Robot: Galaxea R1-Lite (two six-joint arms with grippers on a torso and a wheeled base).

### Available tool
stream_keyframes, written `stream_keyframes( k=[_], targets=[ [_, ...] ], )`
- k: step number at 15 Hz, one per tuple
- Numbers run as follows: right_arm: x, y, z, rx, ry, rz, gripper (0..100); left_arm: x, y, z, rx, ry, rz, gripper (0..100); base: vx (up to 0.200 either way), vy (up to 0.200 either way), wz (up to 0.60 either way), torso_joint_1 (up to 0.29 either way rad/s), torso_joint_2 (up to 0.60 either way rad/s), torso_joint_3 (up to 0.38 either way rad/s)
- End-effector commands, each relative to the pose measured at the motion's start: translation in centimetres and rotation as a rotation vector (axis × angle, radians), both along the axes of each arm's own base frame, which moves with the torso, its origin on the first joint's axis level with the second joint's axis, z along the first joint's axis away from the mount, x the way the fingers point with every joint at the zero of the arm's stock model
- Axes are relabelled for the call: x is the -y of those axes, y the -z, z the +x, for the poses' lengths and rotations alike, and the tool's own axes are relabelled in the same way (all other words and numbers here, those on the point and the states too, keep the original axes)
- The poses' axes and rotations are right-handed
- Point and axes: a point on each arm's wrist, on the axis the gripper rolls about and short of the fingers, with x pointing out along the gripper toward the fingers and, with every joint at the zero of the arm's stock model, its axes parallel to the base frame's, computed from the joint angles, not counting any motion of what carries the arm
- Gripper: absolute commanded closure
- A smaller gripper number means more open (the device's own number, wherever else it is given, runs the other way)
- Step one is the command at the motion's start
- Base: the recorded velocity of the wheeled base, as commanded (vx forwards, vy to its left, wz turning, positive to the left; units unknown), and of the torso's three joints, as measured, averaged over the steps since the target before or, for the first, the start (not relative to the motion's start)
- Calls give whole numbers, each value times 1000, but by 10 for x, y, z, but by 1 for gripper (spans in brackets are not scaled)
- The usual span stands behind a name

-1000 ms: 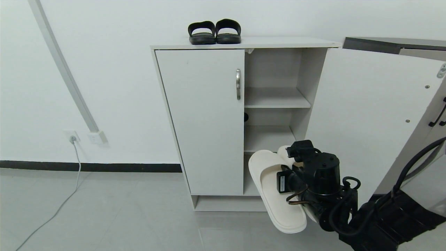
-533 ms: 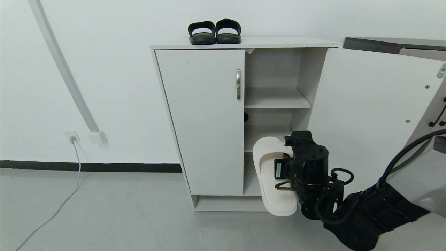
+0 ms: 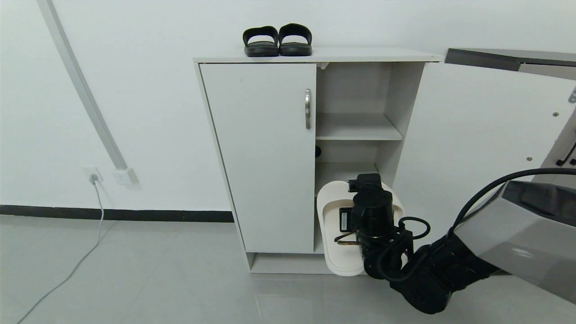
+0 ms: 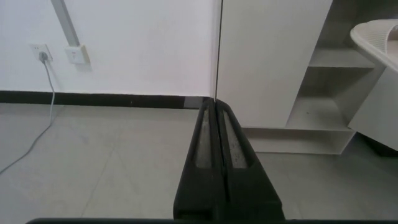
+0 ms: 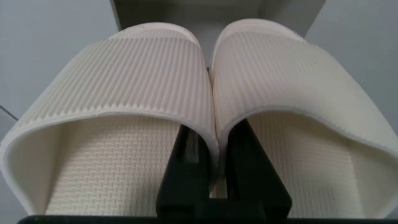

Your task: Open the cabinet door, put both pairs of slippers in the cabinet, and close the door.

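A white cabinet [image 3: 256, 157] stands against the wall, its left door closed and its right door [image 3: 472, 148] swung wide open. A pair of black slippers [image 3: 277, 41] rests on its top. My right gripper [image 3: 355, 213] [image 5: 214, 146] is shut on a pair of white slippers [image 3: 333, 225] [image 5: 149, 87], pinching their two inner walls together. The white pair hangs toes forward at the mouth of the lowest compartment, below the middle shelf [image 3: 344, 173]. My left gripper [image 4: 216, 111] is shut on nothing, low over the floor in front of the cabinet's closed door [image 4: 273, 56].
A metal handle [image 3: 308, 109] sits on the closed door's edge. The upper shelf [image 3: 355, 128] is bare. A grey unit [image 3: 508, 56] stands behind the open door. A wall socket with a cable [image 3: 92, 177] and a slanted conduit [image 3: 81, 85] are at the left, above open floor [image 3: 135, 279].
My right arm has moved forward and left with the white slippers, bringing them from in front of the open door up to the lowest compartment's opening. The head view shifted slightly.
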Motion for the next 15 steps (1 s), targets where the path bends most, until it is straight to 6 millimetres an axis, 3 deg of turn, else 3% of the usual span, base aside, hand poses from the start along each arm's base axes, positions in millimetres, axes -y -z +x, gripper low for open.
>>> stream_keyframes(
  k=[1,12,15],
  targets=[
    [0,5,1,-7,2,-7,100,0,0,0,-2,-1,0,100,0,0,0,0,0,0],
    [-12,34,9,-59,-69,-33,100,0,0,0,-2,4,4,100,0,0,0,0,0,0],
    [-14,34,11,-54,-71,-29,100,0,0,0,-2,7,4,100,0,0,0,0,0,0]
  ],
)
